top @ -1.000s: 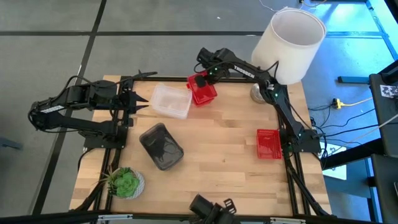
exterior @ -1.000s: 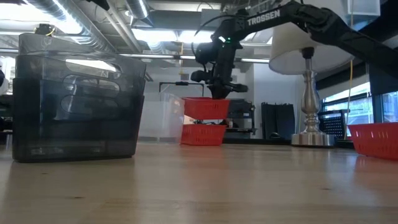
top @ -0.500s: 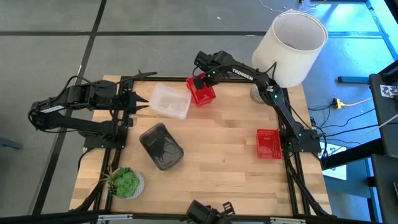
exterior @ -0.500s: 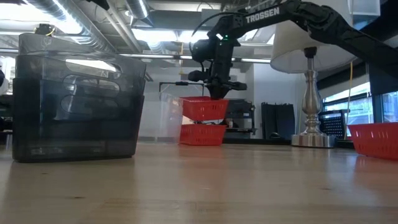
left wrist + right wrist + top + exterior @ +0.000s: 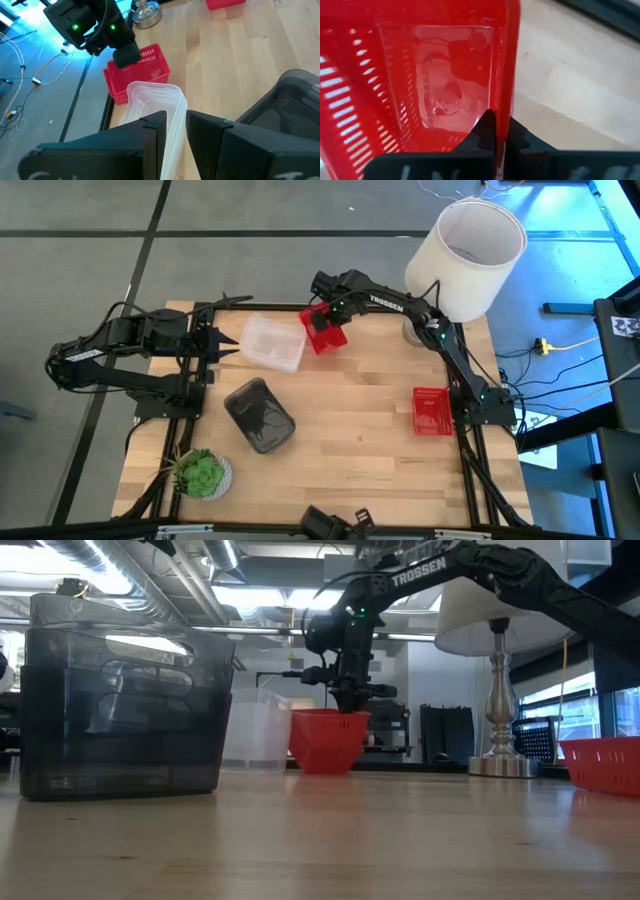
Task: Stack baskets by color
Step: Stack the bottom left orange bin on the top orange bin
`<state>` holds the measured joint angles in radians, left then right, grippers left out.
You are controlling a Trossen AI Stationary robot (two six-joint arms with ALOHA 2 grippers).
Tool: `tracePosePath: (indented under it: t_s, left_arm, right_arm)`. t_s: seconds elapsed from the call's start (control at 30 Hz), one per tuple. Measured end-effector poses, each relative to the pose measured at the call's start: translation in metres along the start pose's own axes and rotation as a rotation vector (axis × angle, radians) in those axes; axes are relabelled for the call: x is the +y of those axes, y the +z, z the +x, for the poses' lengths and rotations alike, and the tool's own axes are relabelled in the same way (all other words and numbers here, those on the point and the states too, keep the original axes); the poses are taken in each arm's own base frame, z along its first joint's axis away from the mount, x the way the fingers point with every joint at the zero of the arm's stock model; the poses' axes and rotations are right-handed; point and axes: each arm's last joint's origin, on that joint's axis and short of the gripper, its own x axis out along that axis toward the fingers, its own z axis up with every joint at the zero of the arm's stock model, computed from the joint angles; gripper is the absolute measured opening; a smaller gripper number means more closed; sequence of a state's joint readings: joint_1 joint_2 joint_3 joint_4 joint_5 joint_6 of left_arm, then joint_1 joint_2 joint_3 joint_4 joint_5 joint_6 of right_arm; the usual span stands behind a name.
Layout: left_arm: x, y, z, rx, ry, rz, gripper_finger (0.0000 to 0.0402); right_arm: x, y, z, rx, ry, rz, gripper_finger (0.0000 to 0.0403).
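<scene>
My right gripper (image 5: 322, 313) is shut on a red basket (image 5: 326, 333) at the table's far edge, right of the clear basket (image 5: 272, 343). The held basket (image 5: 147, 62) sits tilted in a second red basket (image 5: 116, 89) that stands on the table. A dark grey basket (image 5: 258, 415) stands nearer, and a third red basket (image 5: 431, 411) stands at the right edge. My left gripper (image 5: 222, 343) waits open at the left edge, pointing at the clear basket (image 5: 155, 107) with nothing between its fingers. My right gripper pinches one side wall of the red basket at its rim (image 5: 507, 97), one finger (image 5: 487, 127) inside the basket and the other outside. The fingers come from above, pointing down. The basket hangs open side up, slightly tilted, its lower part inside the second red basket.
A lamp with a large white shade (image 5: 465, 255) and a metal foot (image 5: 497, 762) stands at the far right corner, close to the right arm. A green potted plant (image 5: 200, 473) sits at the near left corner. Bare wood (image 5: 350, 430) lies in the middle.
My right gripper has gone down and a little toward the table's left edge, still shut on the red basket. The basket, which hung clear above the second red basket, has sunk into it and now hides most of it in the low view.
</scene>
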<state>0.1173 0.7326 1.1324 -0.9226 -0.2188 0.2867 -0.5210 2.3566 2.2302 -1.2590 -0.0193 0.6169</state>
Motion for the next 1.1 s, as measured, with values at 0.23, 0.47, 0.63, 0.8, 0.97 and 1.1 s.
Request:
tracePosePath:
  t_s: [0.23, 0.47, 0.63, 0.8, 0.97, 1.1]
  left_arm:
    - [0.0, 0.0, 0.0, 0.0, 0.0, 0.0, 0.0066]
    - [0.0, 0.0, 0.0, 0.0, 0.0, 0.0, 0.0066]
    - [0.0, 0.0, 0.0, 0.0, 0.0, 0.0, 0.0066]
    - [0.0, 0.0, 0.0, 0.0, 0.0, 0.0, 0.0066]
    - [0.0, 0.0, 0.0, 0.0, 0.0, 0.0, 0.0066]
    - [0.0, 0.0, 0.0, 0.0, 0.0, 0.003, 0.0066]
  right_arm:
    - [0.008, -0.009, 0.002, 0.054, 0.03, -0.04, 0.0]
    - [0.015, -0.025, 0.001, 0.157, 0.035, -0.09, 0.0]
    - [0.022, -0.033, -0.006, 0.172, 0.044, -0.113, 0.0]
    - [0.029, -0.029, -0.022, 0.111, 0.085, -0.115, 0.0]
    - [0.027, -0.02, -0.033, 0.021, 0.076, -0.114, 0.0]
    - [0.024, -0.01, -0.029, -0.026, 0.093, -0.125, 0.0]
